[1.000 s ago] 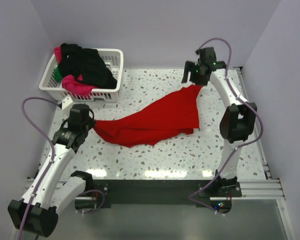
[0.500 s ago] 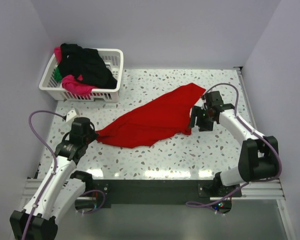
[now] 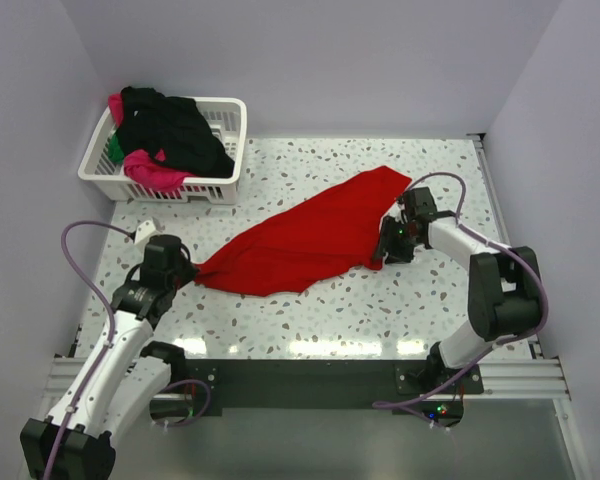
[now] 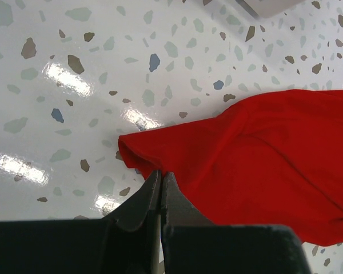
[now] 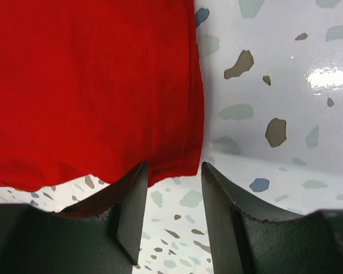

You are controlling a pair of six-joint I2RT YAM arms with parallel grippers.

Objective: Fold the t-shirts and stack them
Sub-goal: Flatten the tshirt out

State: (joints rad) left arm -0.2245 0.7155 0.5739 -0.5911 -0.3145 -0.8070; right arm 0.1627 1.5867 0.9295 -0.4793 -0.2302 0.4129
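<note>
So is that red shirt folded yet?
No, unfolded: the red t-shirt lies rumpled and stretched diagonally across the table.

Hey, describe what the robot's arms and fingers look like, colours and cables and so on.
The left arm and right arm have white links and black joints. A purple cable loops off each. The fingers are dark grey, matte, wedge-shaped, tapering to tips. No markings show on the fingers.
</note>
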